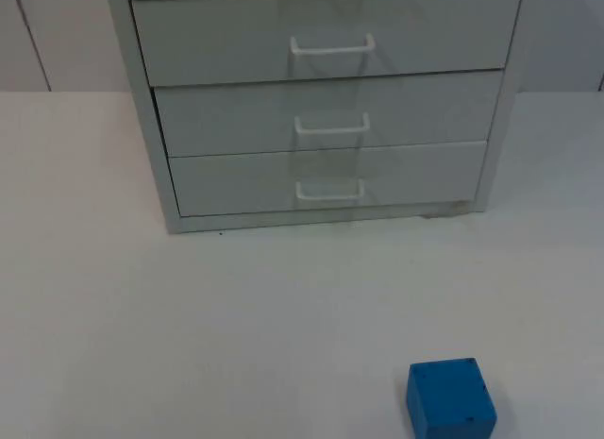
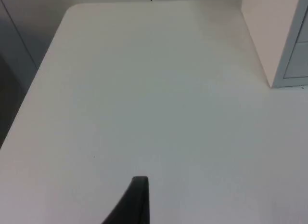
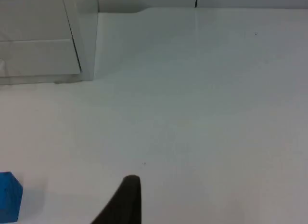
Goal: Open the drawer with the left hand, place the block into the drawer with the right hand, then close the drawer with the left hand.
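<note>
Right hand point(image 3: 127, 200) hovers beside blue block point(image 3: 9, 195), apart.

Just had a plain white table top point(image 1: 189, 316) across the lower and middle frame, matte, softly lit. Met a grey partition wall point(image 1: 57, 33) at the back, upper left and upper right, with a thin vertical seam upper left.
</note>
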Available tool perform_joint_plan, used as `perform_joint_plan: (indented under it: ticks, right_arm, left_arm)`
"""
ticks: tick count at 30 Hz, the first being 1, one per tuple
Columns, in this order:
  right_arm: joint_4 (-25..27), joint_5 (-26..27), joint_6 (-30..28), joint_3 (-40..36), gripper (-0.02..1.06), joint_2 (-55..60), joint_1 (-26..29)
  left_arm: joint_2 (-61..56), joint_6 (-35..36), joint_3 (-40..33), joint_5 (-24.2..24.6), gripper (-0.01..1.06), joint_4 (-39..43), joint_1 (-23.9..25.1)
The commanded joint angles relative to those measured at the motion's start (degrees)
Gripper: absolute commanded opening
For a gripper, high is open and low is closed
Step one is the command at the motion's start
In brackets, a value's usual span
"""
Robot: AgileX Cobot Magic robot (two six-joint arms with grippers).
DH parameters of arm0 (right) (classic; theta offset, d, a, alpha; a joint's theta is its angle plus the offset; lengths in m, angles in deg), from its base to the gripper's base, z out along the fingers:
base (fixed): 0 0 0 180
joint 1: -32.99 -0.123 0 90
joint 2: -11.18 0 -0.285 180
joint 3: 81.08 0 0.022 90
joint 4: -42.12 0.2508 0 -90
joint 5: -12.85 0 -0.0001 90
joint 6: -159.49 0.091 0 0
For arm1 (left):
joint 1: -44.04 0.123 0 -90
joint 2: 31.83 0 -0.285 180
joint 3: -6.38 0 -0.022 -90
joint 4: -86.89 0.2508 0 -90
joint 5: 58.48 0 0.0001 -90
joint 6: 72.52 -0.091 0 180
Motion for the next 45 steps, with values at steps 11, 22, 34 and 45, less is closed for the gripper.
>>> perform_joint_plan:
  ticks: [11, 22, 34, 45]
  right_arm:
    - [-0.15, 10.47, -0.02, 5.47, 1.05, 18.11, 0.46]
    - [-0.15, 15.15, -0.02, 5.49, 1.05, 34.2, 0.46]
    - [-0.15, 15.48, -0.02, 5.38, 1.05, 38.15, 0.46]
    - [-0.26, 16.03, 0.14, 5.38, 1.05, 38.15, 0.46]
  left_arm:
    - [12.54, 0.61, 1.57, -7.0, 1.05, -0.39, 0.11]
    - [27.77, 0.61, 1.57, -12.26, 1.05, -4.56, 0.11]
    - [36.71, 0.0, 1.45, -12.26, 1.05, -4.46, 0.11]
    - [37.46, -0.13, 1.45, -12.06, 1.05, -4.57, 0.11]
